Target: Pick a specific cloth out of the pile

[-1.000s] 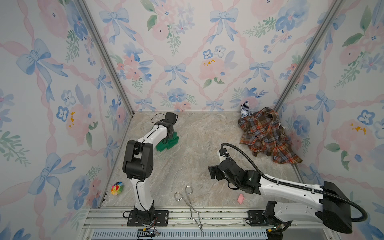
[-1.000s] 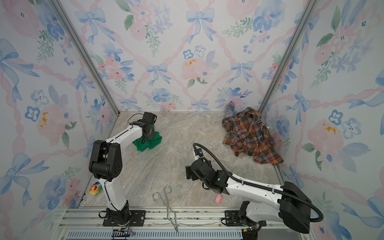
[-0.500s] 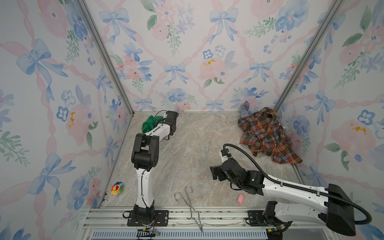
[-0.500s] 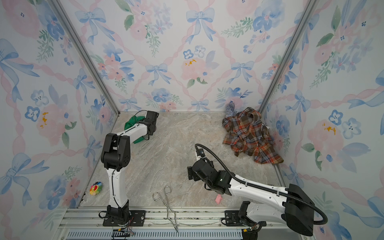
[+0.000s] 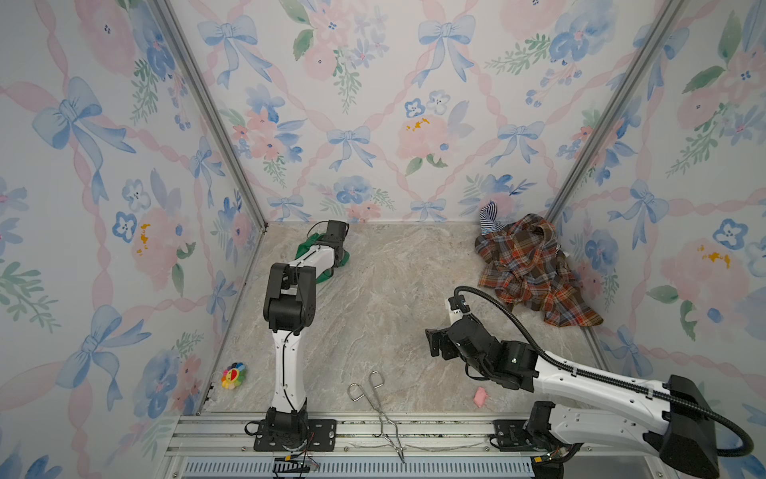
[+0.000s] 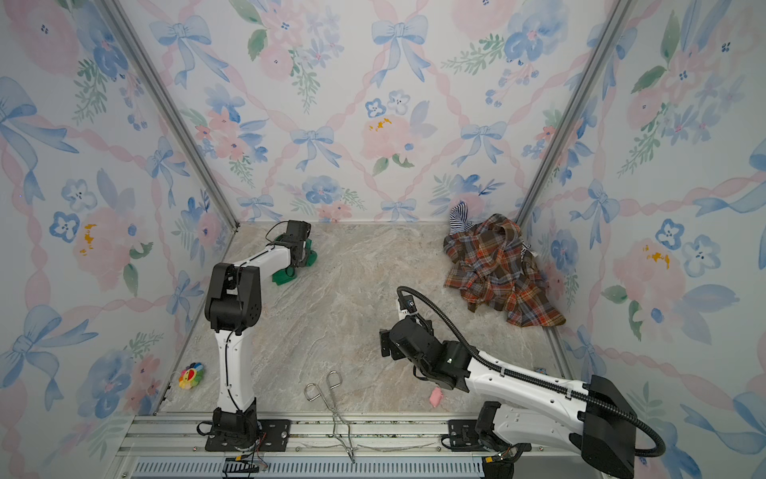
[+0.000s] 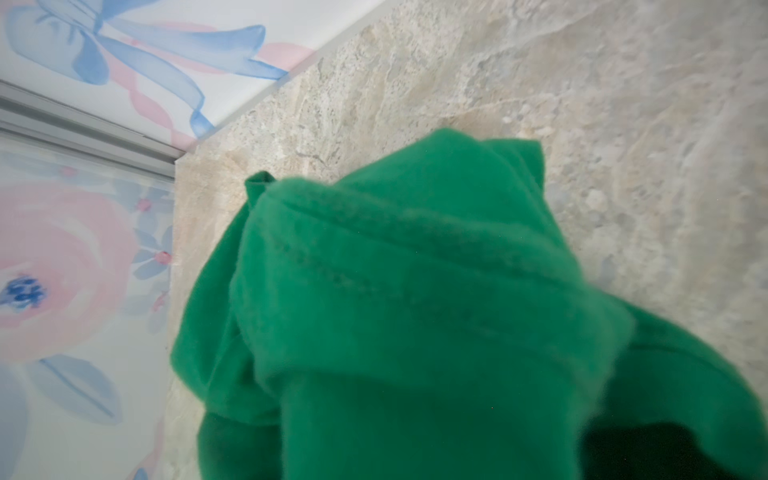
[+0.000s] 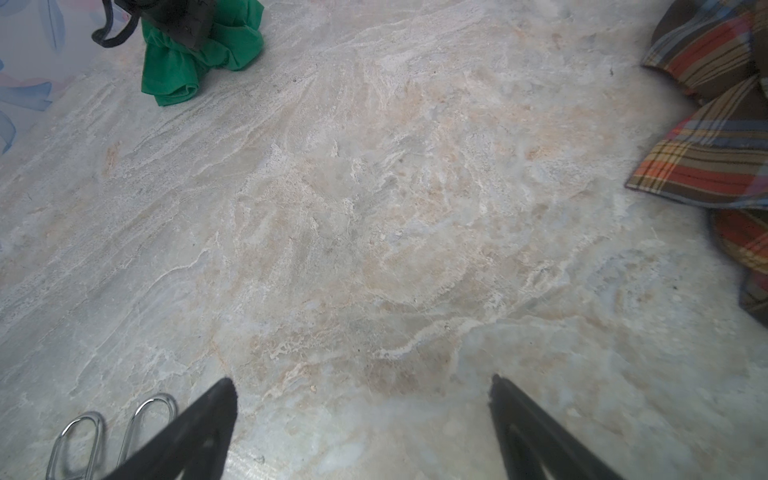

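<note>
1. Right wrist view: right gripper (image 8: 361,399) jaws spread wide, holding nothing, over bare counter (image 8: 374,208) nearest the tongs (image 5: 375,398).
2. Farther from the tongs, the cloth (image 6: 290,275) hangs bunched from the left gripper (image 6: 304,253), well apart from the pile (image 5: 534,269).
3. Risk: a thin pinch of soft fabric could slip.
4. Left jaws buried in green folds; grip judged, not seen.

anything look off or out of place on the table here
Mostly stray clutter near the front edge: metal tongs, a pink scrap and a small rainbow flower toy. Nothing looks spilled or damaged.
</note>
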Motion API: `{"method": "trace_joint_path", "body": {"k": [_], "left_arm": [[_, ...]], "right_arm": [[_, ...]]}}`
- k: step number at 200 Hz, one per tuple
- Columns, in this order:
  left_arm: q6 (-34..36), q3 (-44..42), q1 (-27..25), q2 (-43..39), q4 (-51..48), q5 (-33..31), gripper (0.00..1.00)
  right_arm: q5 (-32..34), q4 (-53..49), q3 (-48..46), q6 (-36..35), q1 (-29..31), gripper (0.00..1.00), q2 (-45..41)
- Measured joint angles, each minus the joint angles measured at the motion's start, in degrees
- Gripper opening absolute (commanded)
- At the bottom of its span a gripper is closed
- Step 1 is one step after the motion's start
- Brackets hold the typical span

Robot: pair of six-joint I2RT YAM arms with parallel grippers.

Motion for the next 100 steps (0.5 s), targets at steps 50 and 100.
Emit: {"method": "trace_joint_path", "body": {"k": [50, 100], "left_arm": [[-2.56, 1.07, 4.11, 0.0, -0.98, 12.59, 0.13], [-4.63, 1.22, 4.22, -0.31, -1.27, 14.86, 0.63]], "right_arm": [[0.24, -0.48, -0.57, 0.44, 0.0, 0.97, -0.04], [0.42, -0.48, -0.57, 0.85, 0.0, 0.97, -0.04]]}}
